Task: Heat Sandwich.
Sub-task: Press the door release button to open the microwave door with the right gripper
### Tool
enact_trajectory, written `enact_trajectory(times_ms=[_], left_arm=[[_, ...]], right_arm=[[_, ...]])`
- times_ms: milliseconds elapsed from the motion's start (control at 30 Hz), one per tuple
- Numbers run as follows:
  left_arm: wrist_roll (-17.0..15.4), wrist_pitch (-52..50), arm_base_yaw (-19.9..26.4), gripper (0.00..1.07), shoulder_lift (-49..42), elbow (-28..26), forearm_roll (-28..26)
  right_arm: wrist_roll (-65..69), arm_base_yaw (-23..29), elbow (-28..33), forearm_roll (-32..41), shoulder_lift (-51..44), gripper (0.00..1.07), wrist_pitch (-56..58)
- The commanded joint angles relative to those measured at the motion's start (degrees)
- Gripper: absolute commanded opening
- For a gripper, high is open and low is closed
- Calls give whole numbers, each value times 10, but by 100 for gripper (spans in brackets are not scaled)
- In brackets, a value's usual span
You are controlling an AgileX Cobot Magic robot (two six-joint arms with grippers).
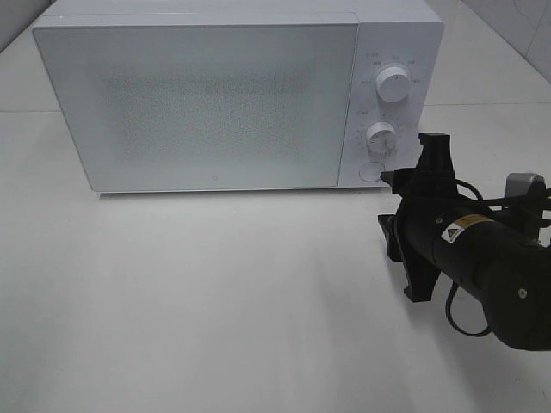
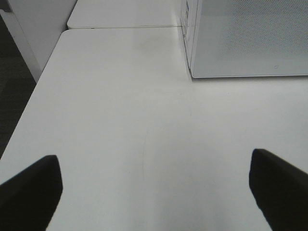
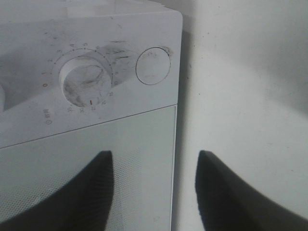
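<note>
1. Nearest me, the left gripper (image 2: 151, 159) hangs over the white table (image 2: 120, 120), fingers spread wide, holding nothing.
2. At 4 o'clock, the right gripper (image 1: 409, 206) points at the lower right corner of the white microwave (image 1: 215, 95), its jaws partly apart and empty.
3. Just beyond it, toward 11 o'clock, the round button (image 1: 373, 170) sits under the lower dial (image 1: 380, 138).
4. At 12 o'clock the microwave door is shut. The sandwich is out of sight, so I cannot tell where it lies.
</note>
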Motion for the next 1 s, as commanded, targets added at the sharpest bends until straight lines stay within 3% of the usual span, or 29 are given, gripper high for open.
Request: enact_trajectory(times_ms=[33, 167, 267, 767, 1000], left_arm=[[0, -5, 0, 100, -14, 2, -3], [0, -5, 0, 100, -14, 2, -3], [0, -5, 0, 100, -14, 2, -3], [0, -5, 0, 100, -14, 2, -3], [0, -5, 0, 100, -14, 2, -3]], right_arm=[[7, 4, 1, -6, -2, 37, 5], [7, 4, 1, 0, -2, 9, 5], [6, 4, 1, 0, -2, 0, 8], [-2, -2, -1, 17, 14, 1, 15], [5, -21, -22, -13, 42, 1, 17]])
